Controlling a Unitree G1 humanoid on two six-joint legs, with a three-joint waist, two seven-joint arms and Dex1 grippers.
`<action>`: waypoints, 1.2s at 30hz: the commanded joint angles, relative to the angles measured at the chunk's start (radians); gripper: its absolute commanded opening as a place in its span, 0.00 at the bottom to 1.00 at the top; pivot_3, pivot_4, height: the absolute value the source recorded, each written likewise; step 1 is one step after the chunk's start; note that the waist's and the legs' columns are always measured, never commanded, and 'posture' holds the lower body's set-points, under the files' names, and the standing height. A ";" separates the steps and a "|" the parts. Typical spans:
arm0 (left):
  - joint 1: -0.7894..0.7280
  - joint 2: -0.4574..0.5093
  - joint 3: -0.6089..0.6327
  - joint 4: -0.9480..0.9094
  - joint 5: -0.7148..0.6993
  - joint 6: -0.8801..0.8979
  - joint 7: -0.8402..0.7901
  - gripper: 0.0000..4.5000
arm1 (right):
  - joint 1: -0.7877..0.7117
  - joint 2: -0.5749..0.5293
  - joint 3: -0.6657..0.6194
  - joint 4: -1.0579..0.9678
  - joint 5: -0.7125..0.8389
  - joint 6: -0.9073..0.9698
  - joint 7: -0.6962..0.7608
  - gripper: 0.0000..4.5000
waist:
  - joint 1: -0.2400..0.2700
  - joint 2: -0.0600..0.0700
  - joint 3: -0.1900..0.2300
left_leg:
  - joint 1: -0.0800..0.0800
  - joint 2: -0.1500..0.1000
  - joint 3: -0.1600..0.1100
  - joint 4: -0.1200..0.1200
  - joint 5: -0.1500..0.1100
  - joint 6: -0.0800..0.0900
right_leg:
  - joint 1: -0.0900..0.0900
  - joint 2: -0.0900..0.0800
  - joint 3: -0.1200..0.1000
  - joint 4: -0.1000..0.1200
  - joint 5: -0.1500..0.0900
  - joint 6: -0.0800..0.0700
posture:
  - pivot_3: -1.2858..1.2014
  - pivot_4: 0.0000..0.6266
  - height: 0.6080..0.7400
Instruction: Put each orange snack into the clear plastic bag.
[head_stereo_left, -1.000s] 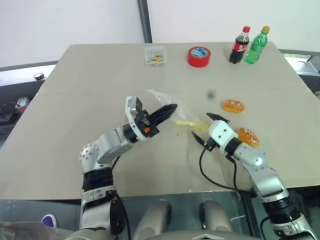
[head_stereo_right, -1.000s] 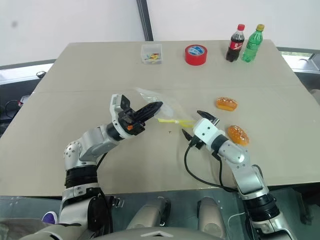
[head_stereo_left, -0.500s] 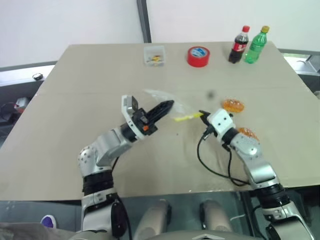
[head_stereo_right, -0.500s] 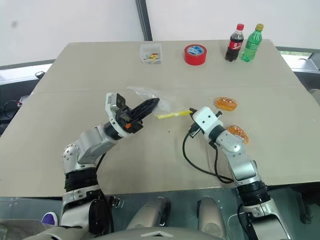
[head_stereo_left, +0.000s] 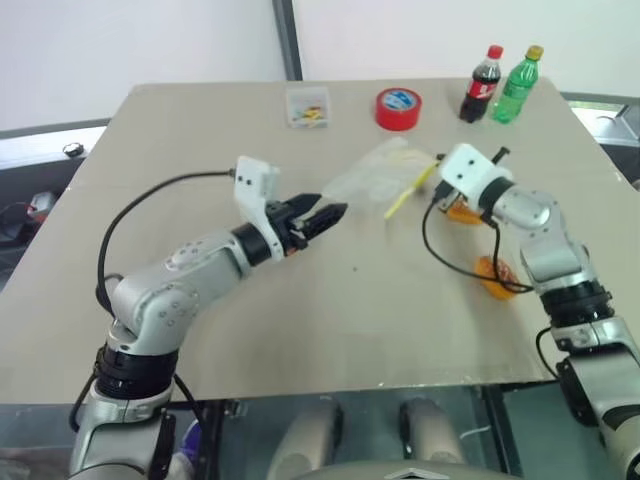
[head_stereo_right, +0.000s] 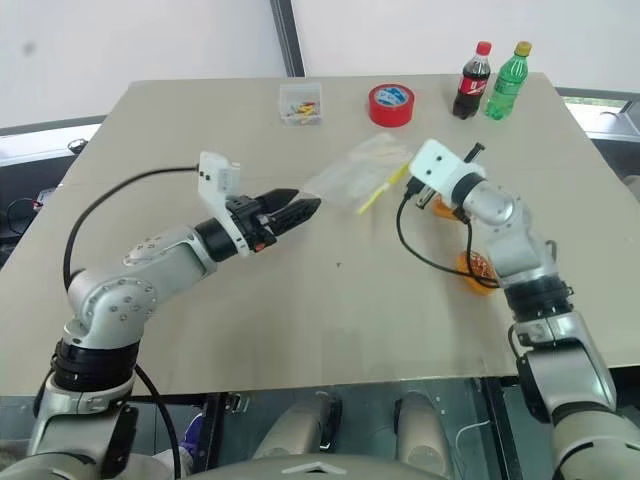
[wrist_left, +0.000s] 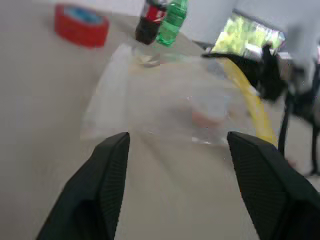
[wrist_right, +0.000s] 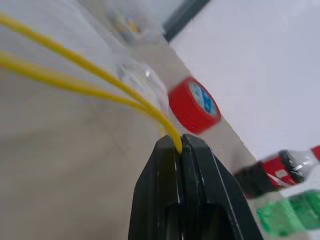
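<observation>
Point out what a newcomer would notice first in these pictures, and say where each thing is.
The crinkly clear plastic bag with its yellow seal strip hangs above the middle of the beige table, pinched at the strip by the shut right gripper, while the open left gripper points at its other end without holding it. Two glossy orange snacks lie under the right arm, outside the bag. A red tape roll and two small bottles stand along the far edge.

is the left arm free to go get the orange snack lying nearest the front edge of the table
Probably yes. The left end effector is open and holds nothing, and bare table lies between it and that orange snack. The right arm and its cable hang close over the snack, though, and could crowd the approach.
</observation>
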 joint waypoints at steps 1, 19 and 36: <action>-0.021 0.064 -0.134 -0.114 0.300 -0.155 -0.073 0.71 | -0.064 0.007 0.031 0.059 -0.040 0.020 0.013 0.00 | -0.002 0.000 0.000 | -0.003 0.001 0.000 -0.001 0.000 0.000 | -0.003 0.000 0.000 -0.001 0.000 0.000 | 0.52 0.24 1.00; -0.132 -0.065 -0.287 -0.056 0.704 -0.052 -0.151 0.71 | -0.163 0.121 0.072 0.019 -0.083 0.238 0.044 0.00 | -0.008 0.002 0.002 | -0.011 0.003 0.000 0.000 0.000 0.000 | -0.011 0.001 0.000 0.001 0.000 0.000 | 0.52 0.24 1.00; -0.220 -0.140 -0.329 0.030 0.859 0.016 -0.218 0.71 | -0.159 0.153 0.075 -0.029 -0.088 0.316 0.029 0.00 | -0.008 0.002 0.002 | -0.010 0.002 -0.001 0.005 0.001 -0.001 | -0.011 0.002 0.000 0.009 0.000 0.000 | 0.52 0.24 1.00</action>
